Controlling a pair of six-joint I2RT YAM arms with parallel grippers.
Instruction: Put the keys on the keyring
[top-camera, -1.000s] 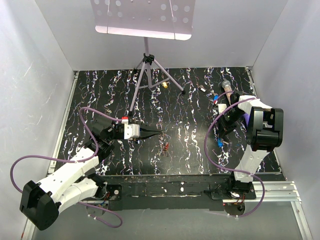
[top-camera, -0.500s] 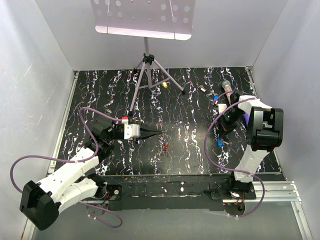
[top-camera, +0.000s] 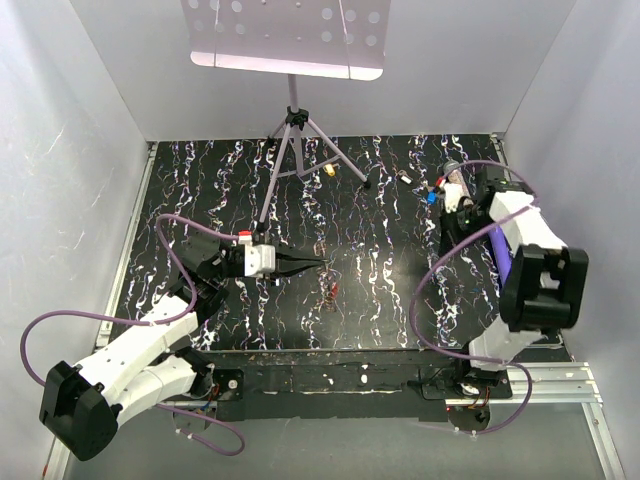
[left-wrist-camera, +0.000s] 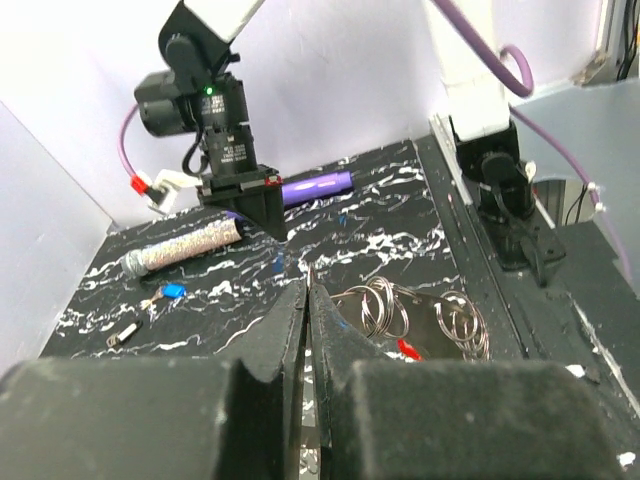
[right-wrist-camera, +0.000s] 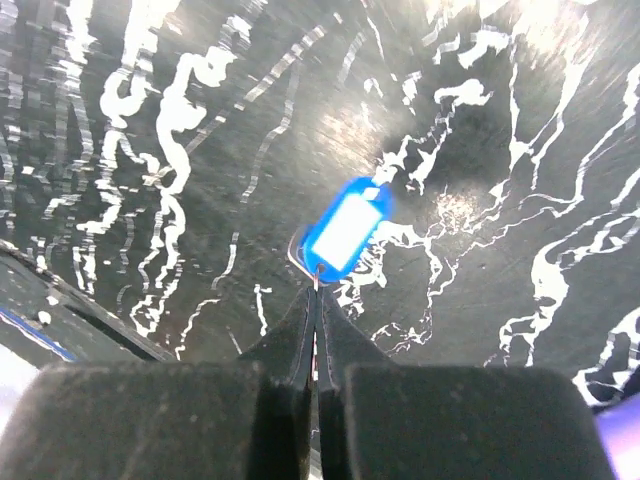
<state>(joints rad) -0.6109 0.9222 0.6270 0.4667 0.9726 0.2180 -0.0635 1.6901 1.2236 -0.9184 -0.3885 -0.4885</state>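
My left gripper (top-camera: 320, 264) is shut mid-table, with only a thin metal sliver between its tips (left-wrist-camera: 308, 290). The keyring (top-camera: 330, 292), a cluster of grey wire loops with a red key head (left-wrist-camera: 408, 348), lies on the table below those tips (left-wrist-camera: 385, 305). My right gripper (top-camera: 452, 232) is at the back right. In the right wrist view it (right-wrist-camera: 317, 290) is shut on the small wire ring of a blue key tag with a white label (right-wrist-camera: 345, 228). Another blue key (top-camera: 430, 197) lies on the table near the glittery tube; it also shows in the left wrist view (left-wrist-camera: 172, 292).
A glittery tube (top-camera: 455, 180) and a purple pen (left-wrist-camera: 318, 185) lie by the right arm. A music stand's tripod (top-camera: 295, 130) stands at the back centre, with a small gold item (top-camera: 329, 170) beside it. A small metal piece (left-wrist-camera: 125, 335) lies near the back.
The right arm swung toward the back right corner. The blue key that lay at the right front of the mat is gone from there. The left gripper barely shifted.
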